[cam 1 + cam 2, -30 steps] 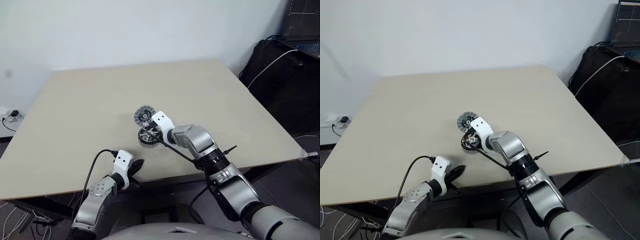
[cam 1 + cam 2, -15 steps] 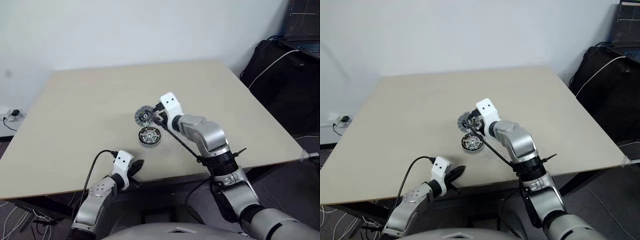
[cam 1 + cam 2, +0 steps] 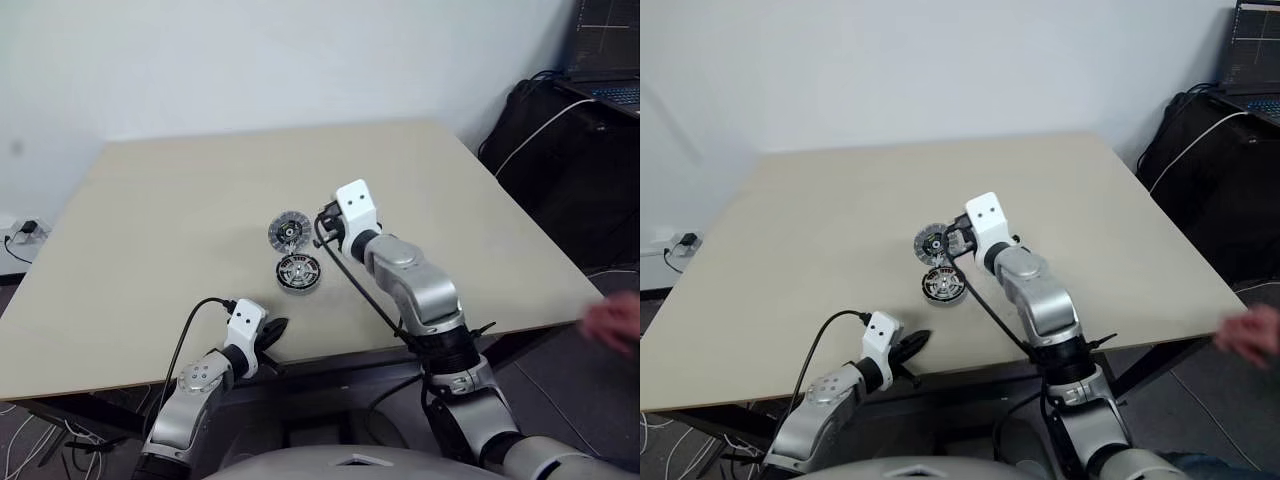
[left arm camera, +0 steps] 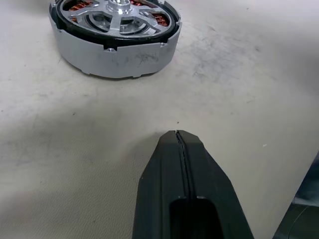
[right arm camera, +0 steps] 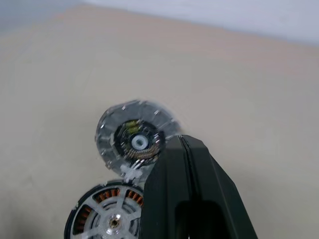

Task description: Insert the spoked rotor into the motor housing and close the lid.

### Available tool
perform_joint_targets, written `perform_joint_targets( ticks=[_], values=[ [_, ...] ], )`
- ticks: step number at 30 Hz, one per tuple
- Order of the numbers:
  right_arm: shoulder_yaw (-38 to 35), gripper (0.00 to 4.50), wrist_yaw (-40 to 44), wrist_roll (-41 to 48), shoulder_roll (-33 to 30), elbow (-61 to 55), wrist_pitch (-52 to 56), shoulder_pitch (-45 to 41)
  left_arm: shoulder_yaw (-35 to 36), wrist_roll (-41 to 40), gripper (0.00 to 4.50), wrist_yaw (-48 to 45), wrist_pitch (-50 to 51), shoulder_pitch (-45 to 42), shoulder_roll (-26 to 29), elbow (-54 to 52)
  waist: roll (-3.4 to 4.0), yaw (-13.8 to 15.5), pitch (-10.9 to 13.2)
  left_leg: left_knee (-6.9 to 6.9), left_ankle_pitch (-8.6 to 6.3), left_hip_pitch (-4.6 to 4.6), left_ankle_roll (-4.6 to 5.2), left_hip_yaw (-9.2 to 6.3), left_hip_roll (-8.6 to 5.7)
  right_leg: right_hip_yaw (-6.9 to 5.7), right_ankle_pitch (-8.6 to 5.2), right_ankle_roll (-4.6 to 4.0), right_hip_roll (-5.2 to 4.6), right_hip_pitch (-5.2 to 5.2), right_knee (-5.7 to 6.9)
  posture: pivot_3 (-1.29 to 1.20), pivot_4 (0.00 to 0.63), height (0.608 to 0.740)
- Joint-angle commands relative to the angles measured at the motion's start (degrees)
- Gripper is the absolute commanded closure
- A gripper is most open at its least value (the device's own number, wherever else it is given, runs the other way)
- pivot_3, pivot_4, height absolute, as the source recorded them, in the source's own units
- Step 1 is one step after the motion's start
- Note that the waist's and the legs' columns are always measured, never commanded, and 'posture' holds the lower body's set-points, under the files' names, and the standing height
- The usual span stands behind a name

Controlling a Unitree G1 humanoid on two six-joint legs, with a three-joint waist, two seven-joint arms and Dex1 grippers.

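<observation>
Lifted off the squat round motor housing (image 3: 298,272), where the silvery spoked rotor (image 4: 115,11) now sits inside the copper windings, my right gripper (image 3: 322,228) hangs with jaws pressed together beside the round silver-grey ribbed lid (image 3: 288,232) on the beige tabletop (image 3: 160,220), my left gripper (image 3: 274,333) likewise closed on nothing at the near edge.

Motor housing (image 4: 115,37) cut off; person's hand (image 3: 615,322) blurred.
</observation>
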Motion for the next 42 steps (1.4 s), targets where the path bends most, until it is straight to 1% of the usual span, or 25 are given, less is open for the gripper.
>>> perform_joint_targets(
  ticks=[1,5,42],
  values=[
    [0.6,4.49,0.4,0.4,1.6,-1.5,-3.4,-0.2,0.4,-0.6,4.5,-0.1,-0.4,-0.4,0.1,-1.2,0.0,0.0,0.0,0.0,0.0,0.0,0.0,0.0,0.0,0.01,0.0,0.0,0.0,0.0,0.0,0.0,0.0,0.74],
    [0.5,4.49,0.7,1.0,2.4,-2.4,-3.4,-0.1,0.5,-0.6,4.5,0.1,-0.3,-0.1,0.1,-1.4,-0.01,0.1,0.0,0.01,0.0,0.01,0.0,-0.01,0.0,0.0,0.0,0.0,0.0,0.02,0.0,0.0,0.0,0.74],
    [-0.2,4.49,1.4,1.3,2.1,-2.9,-1.0,-0.2,-0.6,0.8,4.5,0.8,-1.7,-0.3,0.3,-1.1,-0.01,0.3,0.0,0.01,0.0,0.01,0.0,-0.01,0.0,0.0,0.0,0.0,0.0,0.02,0.0,0.0,0.0,0.74]
  ],
)
